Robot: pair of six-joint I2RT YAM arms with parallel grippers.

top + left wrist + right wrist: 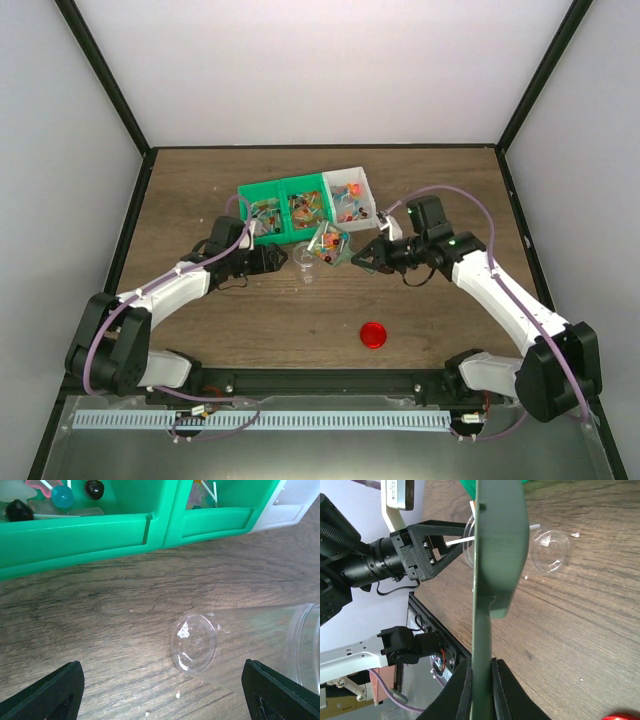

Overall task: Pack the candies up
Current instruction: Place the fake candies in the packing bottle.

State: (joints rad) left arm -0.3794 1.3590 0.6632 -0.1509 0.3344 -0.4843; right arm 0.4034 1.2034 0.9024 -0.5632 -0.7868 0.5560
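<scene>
**Candy packing under way:** The right claw (481, 671) is clamped on the handle of a small green plastic scoop (497, 545), tipped just beside a clear plastic jar (305, 263) on the wooden desk (300, 320). The left claw (161, 677) is spread wide at the jar. Wrapped candies (300, 207) fill the tipped scoop and the green-and-white plastic trays (262, 190) behind the jar.

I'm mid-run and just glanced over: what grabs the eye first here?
The right gripper is shut on the handle of a small green scoop, holding it tilted with candies inside, beside the clear jar at mid-table. The left gripper gapes open facing that jar, and a red lid lies alone nearer the arm bases.
</scene>
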